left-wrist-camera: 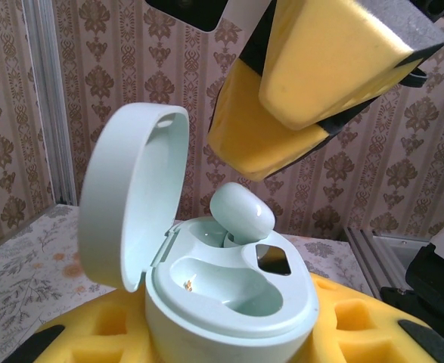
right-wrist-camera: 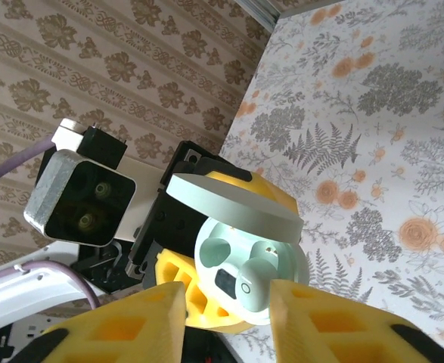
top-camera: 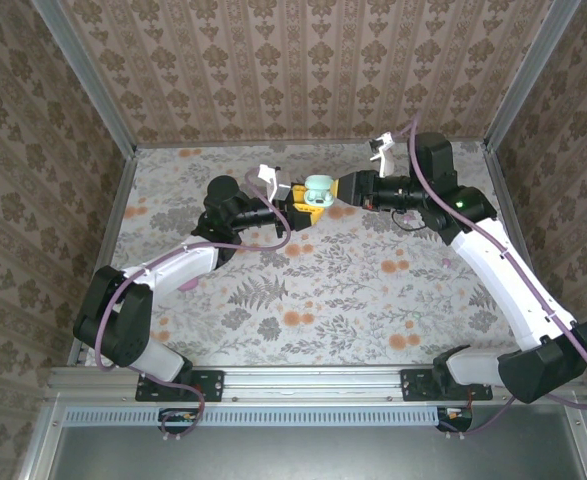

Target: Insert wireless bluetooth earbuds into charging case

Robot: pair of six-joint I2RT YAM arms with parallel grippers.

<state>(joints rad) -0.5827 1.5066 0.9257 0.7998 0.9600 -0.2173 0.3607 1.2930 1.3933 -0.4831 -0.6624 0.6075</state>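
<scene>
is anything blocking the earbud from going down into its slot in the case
Nothing visible. The lid is swung back, and the earbud rests tilted in the mouth of its slot, with the right tool just above.

One case (top-camera: 318, 190) with one lid (left-wrist-camera: 131, 197) and two slots (left-wrist-camera: 222, 291). One earbud (left-wrist-camera: 240, 213). Two arms, the left arm (top-camera: 173, 265) and the right arm (top-camera: 493, 260). Two claws, the left claw (top-camera: 301, 203) and the right claw (top-camera: 345, 188). One table (top-camera: 373, 310).
</scene>
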